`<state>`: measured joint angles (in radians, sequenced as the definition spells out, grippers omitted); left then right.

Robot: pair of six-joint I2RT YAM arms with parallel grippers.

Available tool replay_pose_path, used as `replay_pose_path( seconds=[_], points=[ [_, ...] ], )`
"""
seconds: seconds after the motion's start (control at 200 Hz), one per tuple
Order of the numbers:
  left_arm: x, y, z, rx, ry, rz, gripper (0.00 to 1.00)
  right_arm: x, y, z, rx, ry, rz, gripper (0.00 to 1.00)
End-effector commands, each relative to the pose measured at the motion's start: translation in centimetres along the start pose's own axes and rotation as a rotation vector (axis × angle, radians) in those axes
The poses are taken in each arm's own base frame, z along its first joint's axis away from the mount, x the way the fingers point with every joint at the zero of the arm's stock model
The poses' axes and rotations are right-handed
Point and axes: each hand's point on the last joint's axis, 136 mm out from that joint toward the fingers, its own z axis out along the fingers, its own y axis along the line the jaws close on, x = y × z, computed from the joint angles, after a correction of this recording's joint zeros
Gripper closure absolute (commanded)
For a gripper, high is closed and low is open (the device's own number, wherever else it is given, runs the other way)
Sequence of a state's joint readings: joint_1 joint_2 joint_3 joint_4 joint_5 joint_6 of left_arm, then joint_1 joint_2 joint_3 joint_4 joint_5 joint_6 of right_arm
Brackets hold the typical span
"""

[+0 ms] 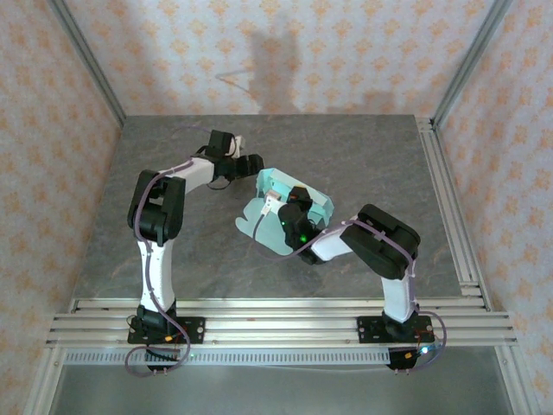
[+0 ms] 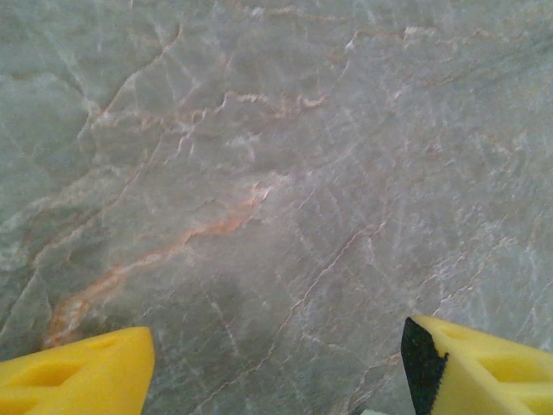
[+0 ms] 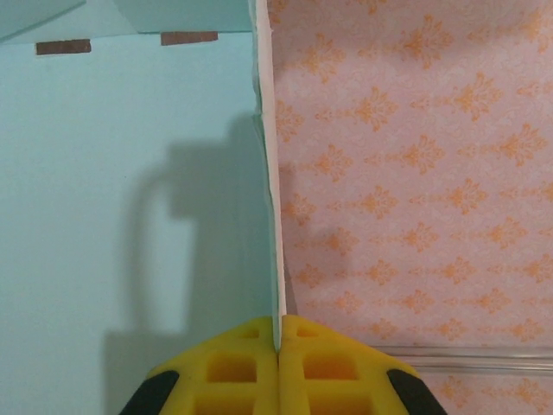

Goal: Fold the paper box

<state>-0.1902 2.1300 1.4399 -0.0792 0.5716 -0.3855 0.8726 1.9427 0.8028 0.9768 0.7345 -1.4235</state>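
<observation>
My right gripper [image 3: 278,344] is clenched on the thin edge of one panel of the paper box [image 3: 130,216], which lies near the middle of the table [image 1: 363,164] with that panel lifted. The left gripper [image 2: 276,335] hangs released over bare stone, near the box's far-left corner. The card looks light, floppy and easily creased, so I'd pinch it close to the fold lines and pull gently

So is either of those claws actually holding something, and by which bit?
Yes: the right gripper is shut on the paper box, pinching the thin edge of one card panel. The left gripper is open over the bare table.
</observation>
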Motion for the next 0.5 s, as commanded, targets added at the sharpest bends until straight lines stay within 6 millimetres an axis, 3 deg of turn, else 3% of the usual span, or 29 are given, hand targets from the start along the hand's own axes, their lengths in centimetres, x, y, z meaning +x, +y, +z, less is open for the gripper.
replay_pose_path(
  seconds=[0.0,0.496],
  points=[
    [-0.7,-1.5,-2.2,0.032,-0.063,0.013,0.23,-0.6,-0.5,-0.2,-0.018,-0.003,0.037,1.0],
    [2.3,-3.0,-3.7,0.103,-0.144,0.121,0.15,-0.8,-0.8,0.3,-0.011,0.013,0.055,1.0]
  ],
)
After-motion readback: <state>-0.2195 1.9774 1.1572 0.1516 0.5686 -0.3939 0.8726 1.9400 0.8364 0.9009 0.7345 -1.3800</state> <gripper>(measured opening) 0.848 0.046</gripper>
